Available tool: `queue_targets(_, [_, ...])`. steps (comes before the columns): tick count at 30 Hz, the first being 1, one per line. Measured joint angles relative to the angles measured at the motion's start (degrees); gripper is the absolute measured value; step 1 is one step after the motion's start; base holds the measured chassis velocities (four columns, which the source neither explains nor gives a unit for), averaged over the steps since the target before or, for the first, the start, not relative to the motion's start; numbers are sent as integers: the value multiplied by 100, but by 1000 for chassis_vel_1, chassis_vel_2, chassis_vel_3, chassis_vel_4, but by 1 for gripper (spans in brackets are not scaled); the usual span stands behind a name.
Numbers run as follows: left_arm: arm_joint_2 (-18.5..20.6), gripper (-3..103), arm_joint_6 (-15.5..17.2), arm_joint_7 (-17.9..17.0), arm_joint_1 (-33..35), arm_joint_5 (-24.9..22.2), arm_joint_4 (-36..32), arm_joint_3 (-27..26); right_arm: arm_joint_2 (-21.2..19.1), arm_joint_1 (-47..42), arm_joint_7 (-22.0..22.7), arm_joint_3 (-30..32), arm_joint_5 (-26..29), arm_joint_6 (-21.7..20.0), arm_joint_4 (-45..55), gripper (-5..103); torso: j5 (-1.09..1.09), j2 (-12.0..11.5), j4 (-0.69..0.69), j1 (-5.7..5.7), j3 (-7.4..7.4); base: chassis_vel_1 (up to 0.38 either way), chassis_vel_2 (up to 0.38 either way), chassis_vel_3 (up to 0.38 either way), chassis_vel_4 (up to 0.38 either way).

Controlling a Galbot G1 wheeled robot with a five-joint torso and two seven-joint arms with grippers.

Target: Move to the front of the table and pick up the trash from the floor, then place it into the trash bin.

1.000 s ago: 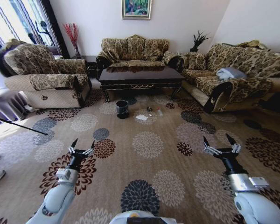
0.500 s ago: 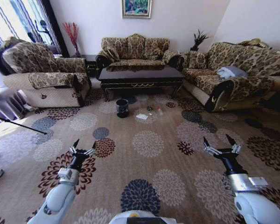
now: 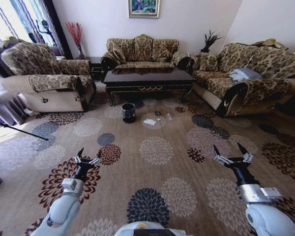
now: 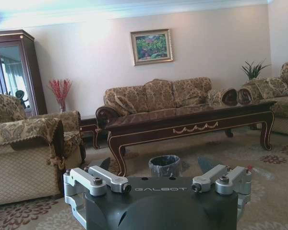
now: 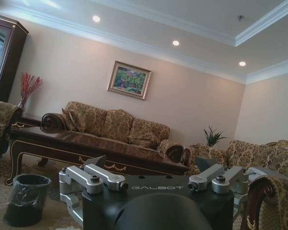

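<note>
Facing table (image 3: 147, 78), trash (image 3: 149, 122) beside bin (image 3: 129, 113)

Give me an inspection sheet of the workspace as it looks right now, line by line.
Surface: patterned carpet floor, with bin and trash between the robot and the table.
Job's things: trash bin upright before the table; white tissue and smaller trash pieces lie beside it on the carpet.
Clutter: folded grey cloth on the right sofa.
Grippers: left gripper and right gripper open, empty, held above the carpet.
Cables: nothing seen; a dark thin rod crosses the floor at left.
Surroundings: armchair, back sofa, framed picture.
</note>
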Motion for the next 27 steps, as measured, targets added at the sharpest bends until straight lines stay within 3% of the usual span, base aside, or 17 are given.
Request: queue_targets(27, [-86, 100, 115, -48, 28, 21, -13, 118, 39, -48, -25, -20, 42, -20, 146, 100, 0, -648, 0, -259, -390, 0, 0, 0, 0])
